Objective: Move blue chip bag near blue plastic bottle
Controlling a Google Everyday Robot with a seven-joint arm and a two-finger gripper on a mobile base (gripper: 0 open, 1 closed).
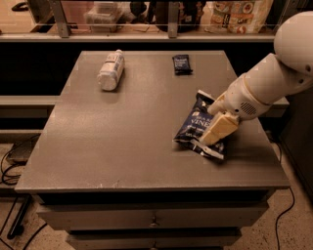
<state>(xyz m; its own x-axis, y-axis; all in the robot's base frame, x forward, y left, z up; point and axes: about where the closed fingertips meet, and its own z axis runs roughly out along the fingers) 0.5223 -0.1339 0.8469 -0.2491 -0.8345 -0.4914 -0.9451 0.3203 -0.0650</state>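
The blue chip bag (191,128) lies on the grey table (122,136), right of centre, its white top edge toward the back. My gripper (216,130) reaches in from the right and sits on top of the bag's right half, covering part of it. The blue plastic bottle (111,71) lies on its side at the back left of the table, well away from the bag and the gripper.
A small dark flat packet (182,64) lies at the back of the table, right of centre. A shelf with boxes and bags (234,14) runs behind the table. Drawers (151,219) sit under the tabletop. Cables (10,171) lie on the floor at left.
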